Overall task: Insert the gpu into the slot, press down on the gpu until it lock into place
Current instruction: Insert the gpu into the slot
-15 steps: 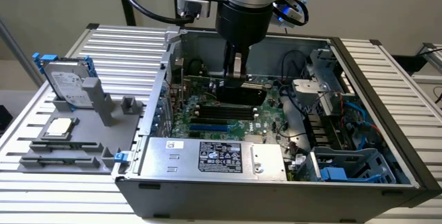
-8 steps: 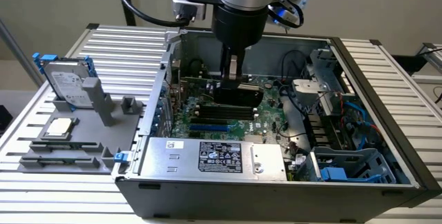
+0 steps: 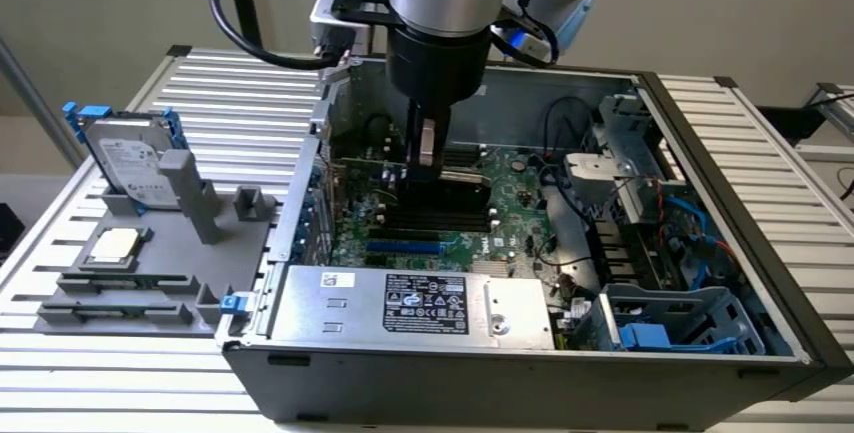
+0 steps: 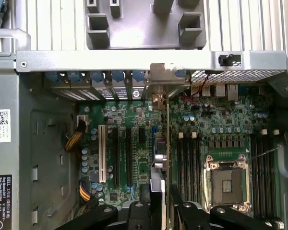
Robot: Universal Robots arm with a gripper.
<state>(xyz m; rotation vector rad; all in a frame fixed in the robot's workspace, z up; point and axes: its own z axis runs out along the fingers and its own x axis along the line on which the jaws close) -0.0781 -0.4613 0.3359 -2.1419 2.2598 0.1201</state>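
You see gripper (image 3: 429, 165) lowered inside open computer case (image 3: 534, 393), fingers (image 4: 147, 196) clamped on gpu (image 4: 166, 143). Card stands upright, edge-on in wrist view, over green motherboard (image 3: 514, 178). Blue slot (image 3: 404, 247) lies near card's lower edge; cannot tell whether card is seated. Hard drive (image 3: 127, 153) rests outside case.

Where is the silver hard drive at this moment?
At the exterior view's left, the hard drive stands propped in the grey fixture, beside the computer case.
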